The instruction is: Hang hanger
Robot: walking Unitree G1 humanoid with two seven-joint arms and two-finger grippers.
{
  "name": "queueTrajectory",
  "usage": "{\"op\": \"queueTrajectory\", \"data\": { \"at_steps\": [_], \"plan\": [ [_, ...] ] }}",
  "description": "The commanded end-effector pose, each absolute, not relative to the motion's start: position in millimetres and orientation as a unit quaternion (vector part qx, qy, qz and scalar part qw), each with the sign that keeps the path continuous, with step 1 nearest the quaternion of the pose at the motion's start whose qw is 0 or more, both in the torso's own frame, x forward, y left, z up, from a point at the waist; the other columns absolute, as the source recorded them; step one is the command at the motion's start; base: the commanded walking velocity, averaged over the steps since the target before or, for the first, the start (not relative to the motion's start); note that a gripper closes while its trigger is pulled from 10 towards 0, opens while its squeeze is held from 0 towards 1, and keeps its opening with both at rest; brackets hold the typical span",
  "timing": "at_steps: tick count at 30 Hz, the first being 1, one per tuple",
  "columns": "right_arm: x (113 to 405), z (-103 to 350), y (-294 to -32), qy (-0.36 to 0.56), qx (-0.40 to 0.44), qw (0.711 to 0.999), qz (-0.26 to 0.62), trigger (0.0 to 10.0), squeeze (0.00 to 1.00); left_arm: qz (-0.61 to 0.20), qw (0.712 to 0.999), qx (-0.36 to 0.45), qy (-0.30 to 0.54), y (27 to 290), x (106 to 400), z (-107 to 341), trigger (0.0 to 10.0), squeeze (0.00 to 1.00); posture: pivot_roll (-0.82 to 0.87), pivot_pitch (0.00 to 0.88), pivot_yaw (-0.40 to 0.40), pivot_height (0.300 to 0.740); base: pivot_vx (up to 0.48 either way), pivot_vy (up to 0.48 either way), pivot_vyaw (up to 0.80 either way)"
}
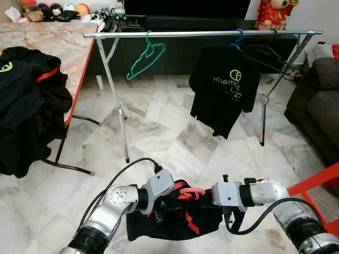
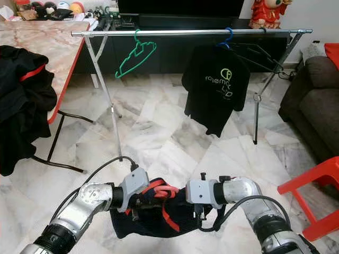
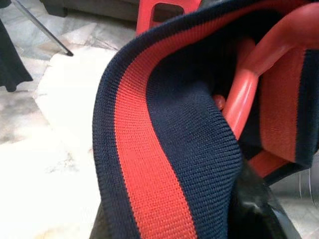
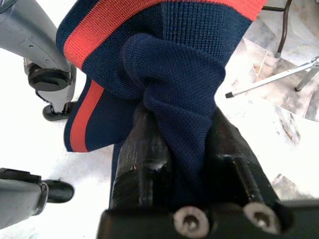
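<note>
Home living room: sofa (image 1: 323, 100), TV console (image 1: 185, 24), marble floor (image 1: 159, 132).

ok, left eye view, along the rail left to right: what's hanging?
green hanger → black T-shirt on a blue hanger → bare dark hangers near the rail's right end.

Hanging low before the robot: red plastic hanger (image 1: 189, 193) tangled in a navy garment with red stripes (image 1: 175, 225), pinched at both ends, well below the silver rail (image 1: 212, 34).
</note>
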State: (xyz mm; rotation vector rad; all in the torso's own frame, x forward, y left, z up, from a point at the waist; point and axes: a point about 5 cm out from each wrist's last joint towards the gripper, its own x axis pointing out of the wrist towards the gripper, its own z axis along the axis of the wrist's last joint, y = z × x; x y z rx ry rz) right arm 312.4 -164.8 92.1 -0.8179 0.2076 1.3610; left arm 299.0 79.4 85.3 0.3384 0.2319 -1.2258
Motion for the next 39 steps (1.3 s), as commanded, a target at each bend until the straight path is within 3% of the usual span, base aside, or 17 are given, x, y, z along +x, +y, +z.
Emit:
{"op": "queueTrajectory", "data": {
  "at_steps": [1,12,13,15,16,17,19,20,33,39],
  "plan": [
    [318.7,108.0,-160.6,0.053,-0.357,0.713,0.602,0.0,0.0,-0.594,0.781,0.162,0.106,70.4,293.6,81.9,0.0,0.0,-0.09,0.138,-0.068,0.74,0.0,0.0,0.0],
    [319.0,105.6,-162.5,0.066,-0.346,0.717,0.601,0.0,0.0,-0.591,0.786,0.152,0.103,70.1,293.1,80.6,0.0,0.0,-0.08,0.139,-0.071,0.74,0.0,0.0,0.0],
    [319.1,104.7,-163.1,0.071,-0.344,0.717,0.601,1.8,0.0,-0.588,0.789,0.144,0.103,71.2,293.1,80.2,0.0,0.0,-0.08,0.141,-0.071,0.74,0.0,0.0,0.0],
    [319.1,104.6,-163.5,0.074,-0.344,0.717,0.602,1.8,0.0,-0.588,0.79,0.141,0.103,71.9,293.0,80.3,0.0,0.0,-0.08,0.144,-0.071,0.74,0.0,0.0,0.0],
    [318.9,103.6,-164.3,0.078,-0.341,0.718,0.602,6.9,0.0,-0.587,0.791,0.14,0.103,72.9,292.9,80.1,0.0,0.0,-0.08,0.146,-0.07,0.74,0.0,0.0,0.0],
    [318.6,102.7,-165.0,0.082,-0.338,0.719,0.601,8.6,0.03,-0.586,0.791,0.14,0.103,73.7,292.6,79.7,0.0,0.0,-0.08,0.147,-0.07,0.74,0.0,0.0,0.0],
    [318.4,102.0,-165.4,0.085,-0.336,0.72,0.601,8.6,0.03,-0.585,0.792,0.14,0.104,74.3,292.4,79.5,0.0,0.0,-0.08,0.147,-0.07,0.74,0.0,0.0,0.0],
    [317.0,99.9,-166.6,0.092,-0.329,0.719,0.605,10.0,1.0,-0.584,0.793,0.138,0.105,76.3,291.4,78.5,0.0,0.0,-0.08,0.147,-0.07,0.74,0.0,0.0,0.0],
    [315.6,100.8,-166.6,0.104,-0.318,0.709,0.62,10.0,1.0,-0.583,0.79,0.156,0.109,77.7,291.0,75.7,0.0,0.0,-0.08,0.14,-0.063,0.74,0.0,0.0,0.0],
    [309.4,97.5,-175.9,0.157,-0.319,0.672,0.65,10.0,1.0,-0.583,0.78,0.191,0.121,79.7,288.6,67.1,0.0,0.0,-0.08,0.128,-0.06,0.74,0.0,0.0,0.0]
  ]
}}
